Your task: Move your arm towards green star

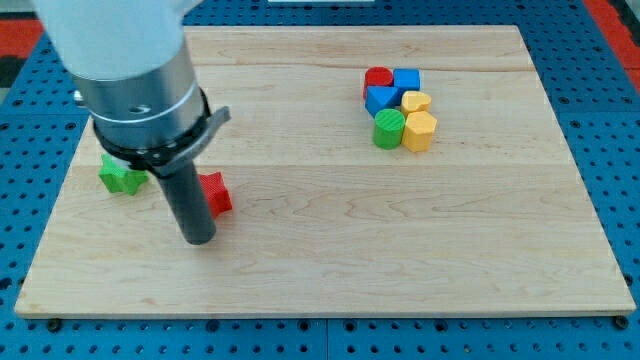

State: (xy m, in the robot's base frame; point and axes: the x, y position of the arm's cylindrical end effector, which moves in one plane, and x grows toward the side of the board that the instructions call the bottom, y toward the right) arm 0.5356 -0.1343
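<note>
The green star (121,177) lies near the view's left edge of the wooden board (330,250), partly hidden behind the arm's grey body. A red star (216,193) lies to its right, half covered by the dark rod. My tip (199,238) rests on the board just below the red star, to the right of and below the green star.
A cluster of blocks sits at the view's upper right: a red cylinder (377,78), a blue cube (407,79), a blue block (380,99), a small yellow block (416,101), a green cylinder (389,129) and a yellow hexagon (419,131). A blue pegboard surrounds the board.
</note>
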